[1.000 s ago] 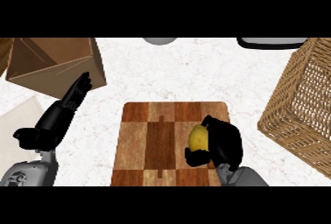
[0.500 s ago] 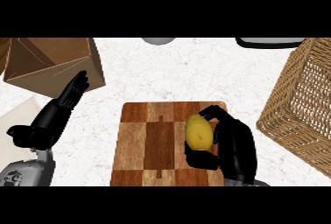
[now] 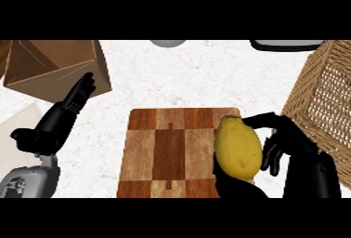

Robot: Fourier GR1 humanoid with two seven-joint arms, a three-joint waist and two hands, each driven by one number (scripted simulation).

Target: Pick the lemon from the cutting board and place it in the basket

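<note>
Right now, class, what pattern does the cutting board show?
The cutting board shows a checker of light and dark brown wood blocks, seen best in the head view.

Wooden cutting board (image 3: 161, 153), woven wicker basket (image 3: 322, 100)

The lemon (image 3: 238, 148) is plain yellow, held above a cutting board (image 3: 165, 153) chequered in light and dark brown wood. Both hands are black, the counter (image 3: 198, 76) white-speckled marble, the basket (image 3: 326, 97) tan wicker weave.

Bright, even light; faint shadows
</note>
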